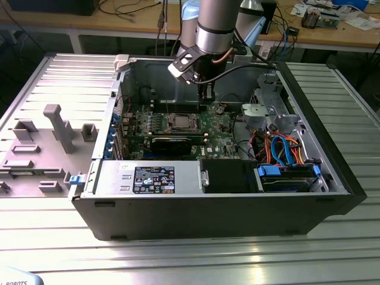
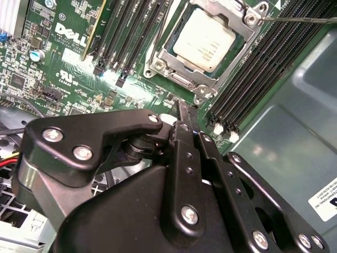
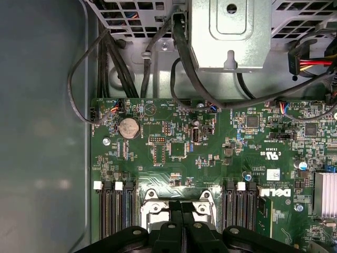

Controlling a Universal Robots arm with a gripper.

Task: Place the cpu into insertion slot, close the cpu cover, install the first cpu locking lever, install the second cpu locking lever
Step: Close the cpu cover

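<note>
We see the gripper (image 2: 181, 108) with its fingers (image 2: 184, 158) pressed together and nothing between them. The tips are low over the green motherboard (image 3: 174, 142), just beside one corner of the insertion slot (image 2: 156, 65); we can't tell whether they touch it. The cpu (image 2: 204, 39) is seated flat in the slot, silver top up. The cpu cover (image 2: 239, 50) lies down over it, and the chip shows through its square window. A thin metal rod (image 2: 300, 19) runs from the cover's screw corner out across the black RAM slots (image 2: 263, 63); we can't tell if it's latched. In the first wrist view the closed fingertips sit right at the socket's edge with RAM slots on either side, and a coin cell (image 3: 128, 128) sits elsewhere on the board. In the exterior view the arm (image 1: 214, 29) comes down into the open PC case (image 1: 208, 202). There the gripper is above the board, just past the socket toward the far wall. The black expansion card (image 1: 172, 142) lies on the socket's near side.
</note>
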